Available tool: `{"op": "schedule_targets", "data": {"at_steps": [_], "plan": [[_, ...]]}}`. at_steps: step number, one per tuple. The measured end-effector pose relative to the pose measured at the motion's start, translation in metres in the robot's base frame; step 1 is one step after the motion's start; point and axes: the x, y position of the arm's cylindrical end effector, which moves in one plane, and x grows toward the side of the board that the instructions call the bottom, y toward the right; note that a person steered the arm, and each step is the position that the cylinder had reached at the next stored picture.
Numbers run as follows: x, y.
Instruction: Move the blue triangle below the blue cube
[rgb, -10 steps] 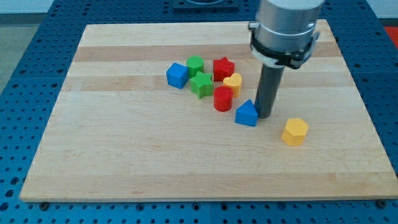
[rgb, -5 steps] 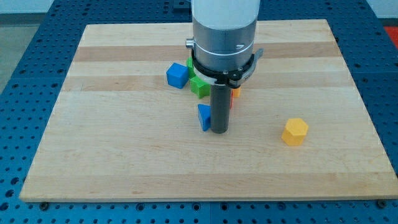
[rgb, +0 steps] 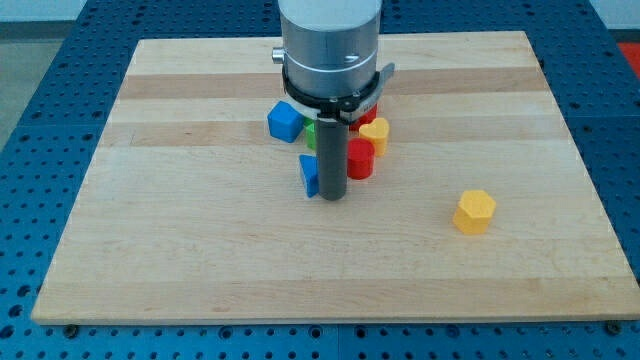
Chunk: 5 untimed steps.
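Note:
The blue triangle (rgb: 309, 174) lies on the wooden board (rgb: 200, 240), half hidden behind my rod. My tip (rgb: 332, 196) touches its right side. The blue cube (rgb: 285, 121) sits up and to the left of the triangle, a short gap away. The triangle is below the cube and slightly to its right.
A red cylinder (rgb: 361, 159) and a yellow heart-like block (rgb: 375, 132) sit just right of the rod. A green block (rgb: 312, 134) and a red block (rgb: 371, 110) are mostly hidden behind the arm. A yellow hexagonal block (rgb: 473, 211) stands alone at the lower right.
My tip has pushed the blue triangle leftward, from right of the red cylinder to a spot below the blue cube. The other blocks have stayed put.

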Motion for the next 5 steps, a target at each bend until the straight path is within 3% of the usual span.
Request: {"op": "schedule_targets", "data": {"at_steps": [5], "plan": [[-0.037, -0.043]]}}
